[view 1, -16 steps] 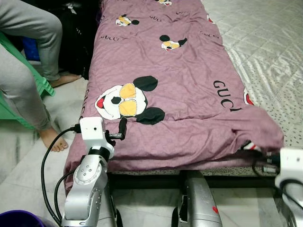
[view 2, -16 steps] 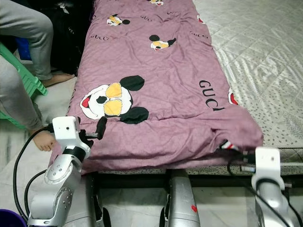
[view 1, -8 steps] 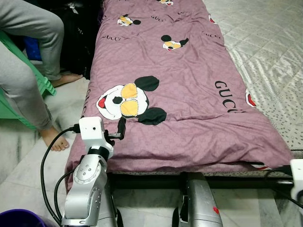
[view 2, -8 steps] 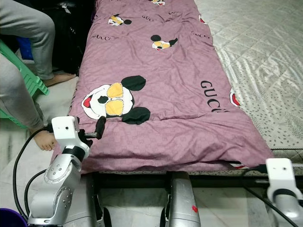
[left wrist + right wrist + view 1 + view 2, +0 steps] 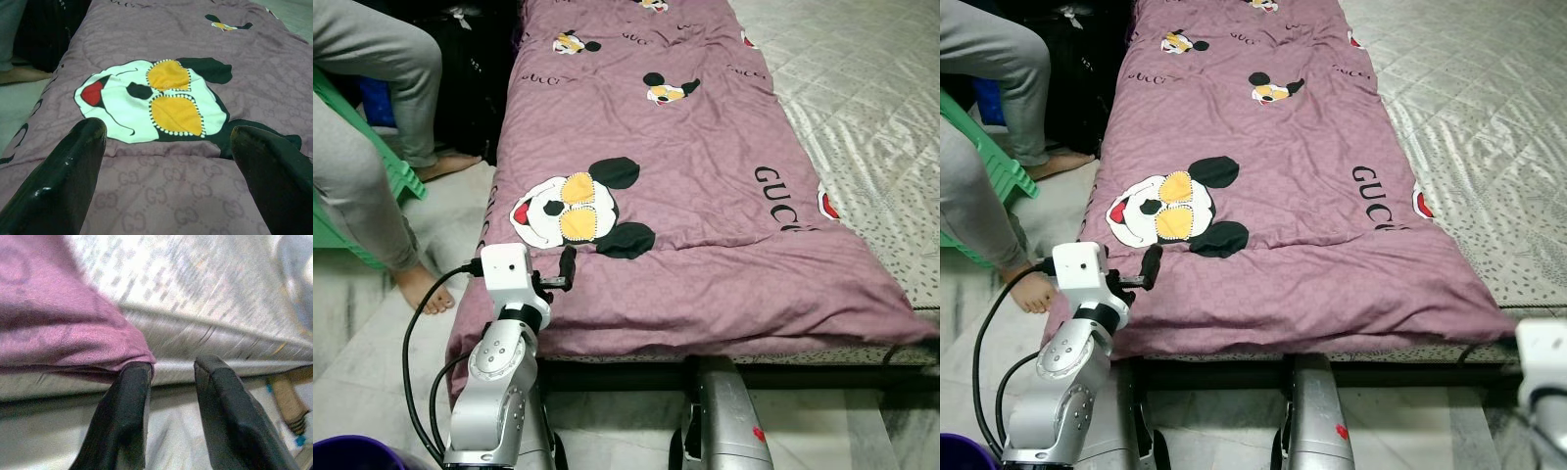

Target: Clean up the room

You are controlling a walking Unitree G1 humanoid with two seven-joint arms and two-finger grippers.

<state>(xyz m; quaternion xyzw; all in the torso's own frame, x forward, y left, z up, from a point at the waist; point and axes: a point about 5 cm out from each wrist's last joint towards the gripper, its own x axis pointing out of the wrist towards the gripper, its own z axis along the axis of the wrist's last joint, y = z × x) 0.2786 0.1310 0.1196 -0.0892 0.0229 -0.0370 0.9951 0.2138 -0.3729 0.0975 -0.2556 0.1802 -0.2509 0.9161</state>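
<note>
- A mauve blanket [image 5: 705, 196] printed with cartoon mouse heads lies spread flat along one side of a wide bed, its near edge hanging over the foot of the bed.
- The left gripper [image 5: 166, 147] hovers just above the blanket's near left part, its 2 black fingers [image 5: 63, 181] spread wide apart, with nothing between them.
- The right gripper [image 5: 168, 377] sits at the blanket's near right corner, its 2 fingers slightly parted; 1 finger [image 5: 128, 406] touches the corner's hem.
- Beside the blanket shows the bed's pale patterned mattress [image 5: 871, 108].
- A person's grey-trousered legs [image 5: 372, 127] and bare foot [image 5: 423, 286] are at the left, on a green chair [image 5: 333, 230].
</note>
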